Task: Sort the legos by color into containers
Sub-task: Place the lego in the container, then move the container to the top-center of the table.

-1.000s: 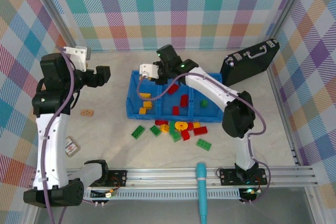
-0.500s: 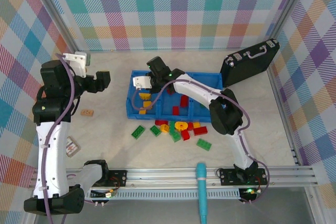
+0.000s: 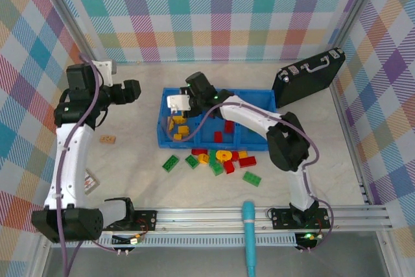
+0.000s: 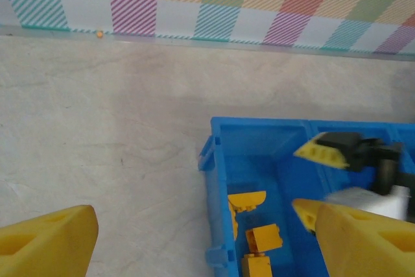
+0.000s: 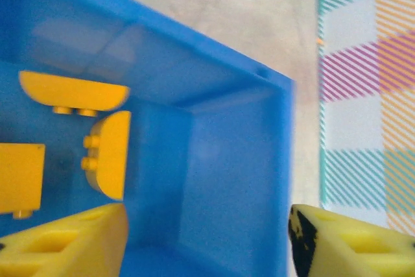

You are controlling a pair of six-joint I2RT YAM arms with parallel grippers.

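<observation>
Now the yellow bricks [image 5: 74, 92] lie on the floor of the left compartment [image 5: 214, 160] of the blue bin [image 3: 259, 98]. The right pincer [image 5: 207, 225] hangs straight above them with its jaws apart and nothing between them. A second ago those jaws were shut and sat a little higher. They have since opened, so it looks as if a yellow piece has just been dropped where it belongs.

The loose pile [image 3: 220, 159] of red, yellow and green bricks is on the table [image 3: 130, 173], just near of the bin, so much sorting remains.

The left pincer [image 4: 201, 241] is wide open and empty above the table, left of the bin. Its arm has shifted a little over the last second.

The right wrist view shows the gap between the fingers, which the overhead view hides under the arm. The left wrist view catches the right pincer from the side, above the compartment. Only the overhead view takes in the pile.
</observation>
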